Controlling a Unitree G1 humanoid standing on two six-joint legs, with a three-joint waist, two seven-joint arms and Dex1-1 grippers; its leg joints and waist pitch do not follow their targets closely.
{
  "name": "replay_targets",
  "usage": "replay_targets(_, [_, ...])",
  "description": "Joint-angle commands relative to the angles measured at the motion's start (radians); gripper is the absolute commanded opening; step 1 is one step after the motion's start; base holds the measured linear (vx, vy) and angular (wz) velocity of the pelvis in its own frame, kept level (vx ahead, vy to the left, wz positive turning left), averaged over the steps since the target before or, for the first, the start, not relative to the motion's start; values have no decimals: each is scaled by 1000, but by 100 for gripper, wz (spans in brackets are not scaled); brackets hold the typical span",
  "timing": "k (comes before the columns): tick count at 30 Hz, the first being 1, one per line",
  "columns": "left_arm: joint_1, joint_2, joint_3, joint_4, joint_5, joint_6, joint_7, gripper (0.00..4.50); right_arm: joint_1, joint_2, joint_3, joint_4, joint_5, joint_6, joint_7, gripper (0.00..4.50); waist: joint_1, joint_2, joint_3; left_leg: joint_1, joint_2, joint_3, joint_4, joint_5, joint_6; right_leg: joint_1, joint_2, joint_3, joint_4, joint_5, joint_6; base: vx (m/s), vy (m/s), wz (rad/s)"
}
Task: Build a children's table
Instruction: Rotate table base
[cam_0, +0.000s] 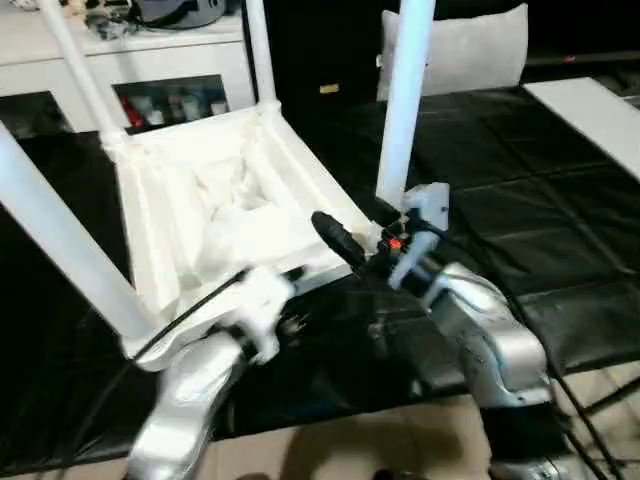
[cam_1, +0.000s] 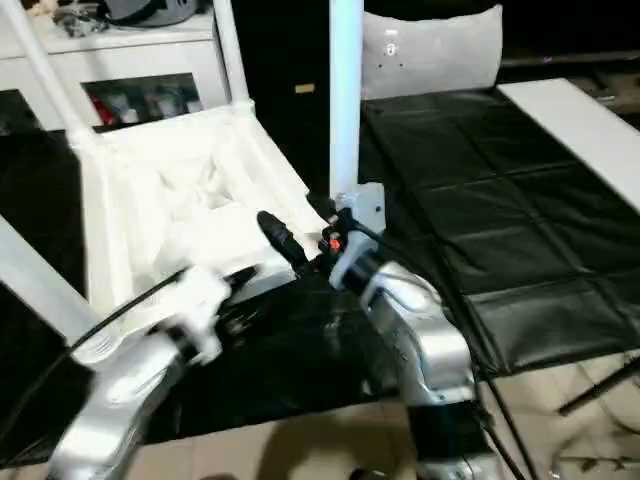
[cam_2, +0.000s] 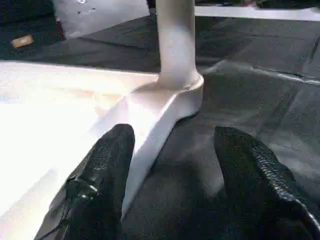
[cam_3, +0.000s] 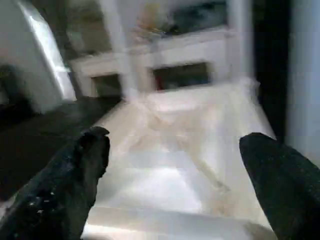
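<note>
The white tabletop (cam_0: 230, 215) lies upside down on the black mat, ribbed underside up. Four white legs stand in its corner sockets: front right (cam_0: 405, 100), back right (cam_0: 260, 50), back left (cam_0: 80, 70), front left (cam_0: 50, 230). My left gripper (cam_2: 172, 135) is at the front rim, open, with one finger (cam_2: 100, 170) over the tabletop and the other over the mat; the front right leg (cam_2: 175, 40) stands ahead of it. My right gripper (cam_3: 175, 140) is open at the front right corner beside that leg, facing the underside (cam_3: 170, 165). One black finger (cam_0: 338, 240) points across the rim.
A grey cushion (cam_0: 460, 50) leans at the back of the black mat (cam_0: 520, 200). A white board (cam_0: 590, 110) lies at the far right. A white shelf unit (cam_0: 150, 60) stands behind the tabletop. Pale floor (cam_0: 380, 445) shows below the mat's front edge.
</note>
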Motion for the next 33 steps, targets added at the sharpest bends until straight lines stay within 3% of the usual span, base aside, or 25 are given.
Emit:
replay_targets(1, [60, 30, 42, -55, -19, 11, 8, 320, -18, -5, -28, 65, -31, -4, -53, 450, 0, -12, -52, -5, 79, -31, -94, -114, 32, 58, -102, 89, -80, -418, 25, 0, 0, 0])
replay_targets(7, [204, 96, 102, -176, -105, 33, -62, 361, -64, -33, -82, 160, -40, -45, -107, 450, 8, -22, -42, 11, 84, -29, -105, -197, 3, 49, -99, 99, -84, -446, 3, 0, 0, 0])
replay_targets(10, [258, 144, 116, -223, -147, 49, -109, 379, -101, -58, -114, 224, -50, -77, -124, 450, 10, -25, -41, 9, 86, -32, -109, -218, -7, 51, -100, 103, -76, -442, -11, 0, 0, 0])
replay_targets(16, [351, 242, 130, -288, -226, 101, -211, 423, -187, -139, -180, 413, -72, -177, -162, 450, 30, -29, -46, 12, 82, -18, -104, -142, -6, 49, -98, 114, -59, -360, -52, 0, 0, 0])
replay_targets(17, [366, 261, 144, -281, -235, 98, -232, 435, -204, -162, -197, 457, -72, -197, -171, 450, 29, -28, -46, 5, 80, -18, -104, -125, 1, 54, -93, 115, -52, -340, -61, 0, 0, 0])
replay_targets(20, [374, 304, 187, -226, -252, 71, -273, 448, -221, -204, -215, 522, -82, -229, -185, 450, 32, -29, -45, 13, 74, -10, -101, -114, 11, 46, -87, 120, -54, -343, -70, 0, 0, 0])
replay_targets(25, [325, 360, 289, -97, -305, 26, -320, 448, -176, -220, -208, 507, -83, -231, -142, 450, 23, -31, -41, 9, 65, -10, -104, -146, 33, 54, -85, 124, -62, -410, -50, 0, 0, 0])
replay_targets(27, [279, 368, 305, -54, -322, 11, -329, 448, -135, -220, -183, 485, -91, -229, -122, 450, 22, -34, -39, 17, 66, -11, -105, -177, 33, 52, -86, 123, -74, -480, -30, 0, 0, 0])
replay_targets(29, [229, 365, 302, -40, -344, 22, -337, 448, -109, -218, -162, 474, -94, -228, -107, 450, 21, -34, -41, 16, 68, -14, -106, -175, 30, 54, -89, 124, -71, -479, -36, 0, 0, 0])
replay_targets(30, [186, 354, 291, -44, -360, 41, -341, 448, -84, -211, -146, 455, -95, -219, -100, 450, 19, -26, -41, 16, 70, -14, -107, -174, 28, 54, -88, 125, -71, -475, -37, 0, 0, 0])
replay_targets(31, [151, 342, 279, -45, -373, 55, -345, 448, -62, -205, -131, 436, -99, -207, -97, 450, 18, -30, -42, 19, 73, -12, -106, -172, 23, 50, -87, 127, -69, -456, -49, 0, 0, 0])
replay_targets(32, [132, 334, 271, -44, -379, 61, -347, 448, -51, -202, -122, 428, -104, -200, -97, 450, 20, -21, -43, 18, 72, -14, -106, -168, 19, 52, -87, 127, -65, -443, -56, 0, 0, 0])
replay_targets(33, [78, 312, 245, -35, -386, 71, -349, 448, -25, -197, -95, 417, -130, -180, -104, 450, 17, -22, -44, 18, 74, -13, -106, -164, 14, 52, -85, 128, -64, -422, -63, 0, 0, 0])
